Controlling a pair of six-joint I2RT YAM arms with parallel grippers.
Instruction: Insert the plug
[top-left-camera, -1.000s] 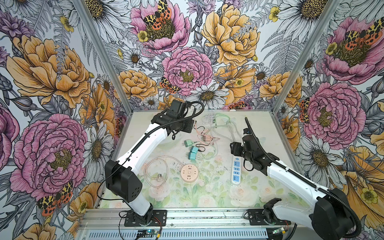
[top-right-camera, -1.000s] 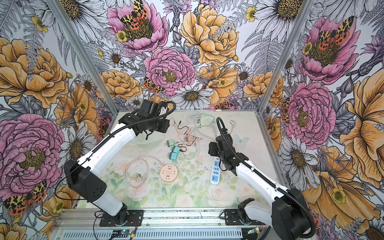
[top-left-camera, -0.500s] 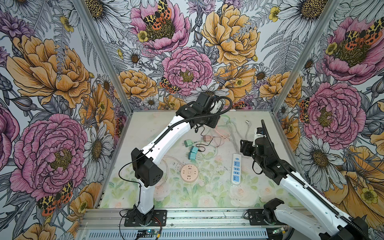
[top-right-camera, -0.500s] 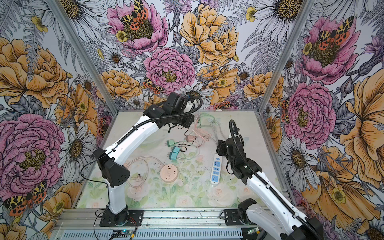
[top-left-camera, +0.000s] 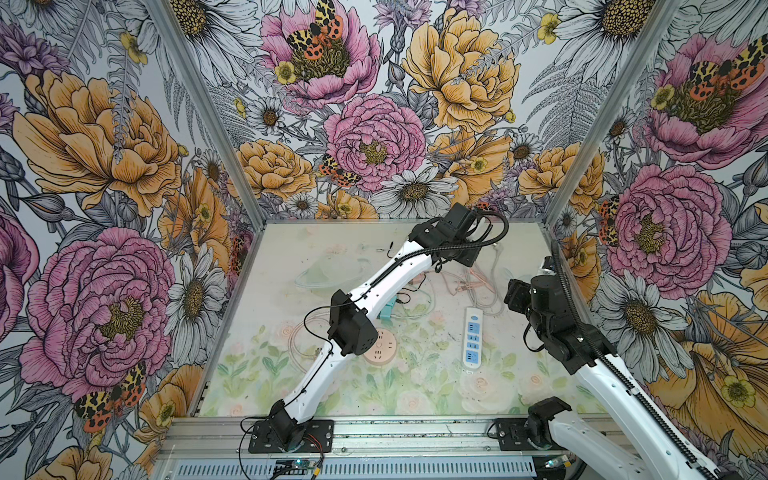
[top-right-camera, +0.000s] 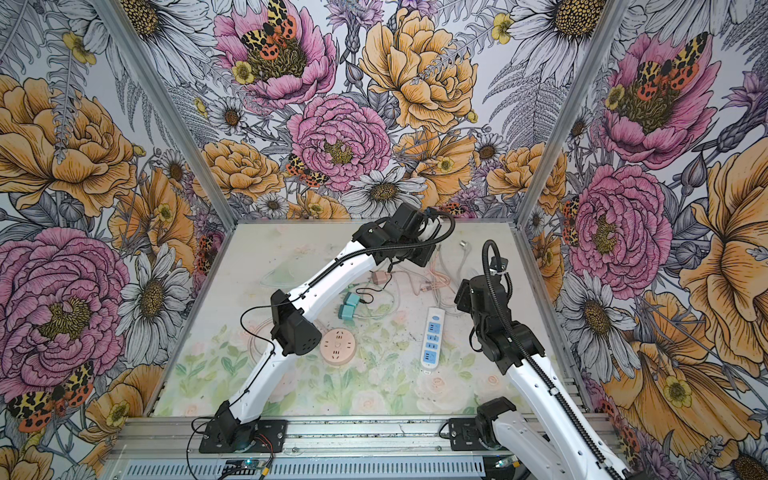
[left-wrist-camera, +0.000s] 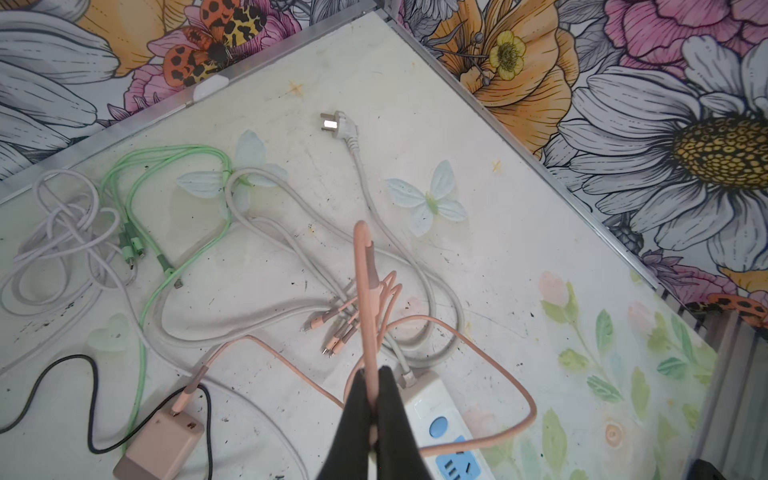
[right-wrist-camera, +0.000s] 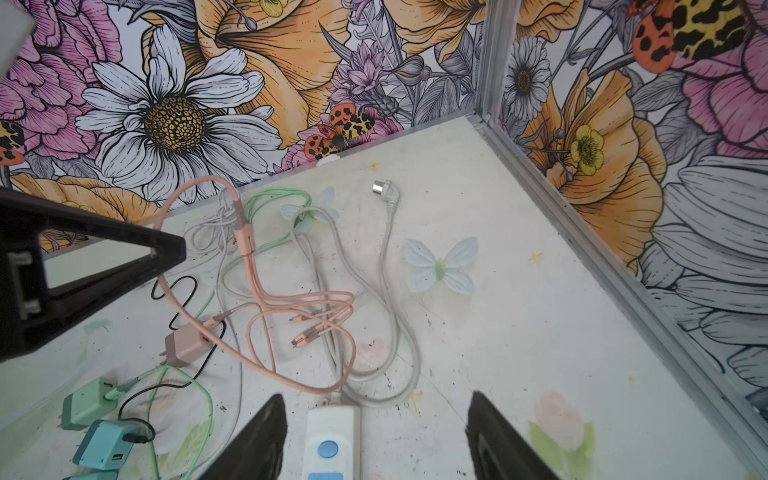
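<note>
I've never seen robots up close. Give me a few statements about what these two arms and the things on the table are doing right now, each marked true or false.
1. The left jaws are shut on a pink cable. True.
2. The white plug is pushed into the power strip. False: it lies loose on the table, near the back corner.
3. The right jaws grip the power strip. False: they stand wide open on either side of its end, holding nothing.
4. A round pink socket lies flat on the table. True.
</note>
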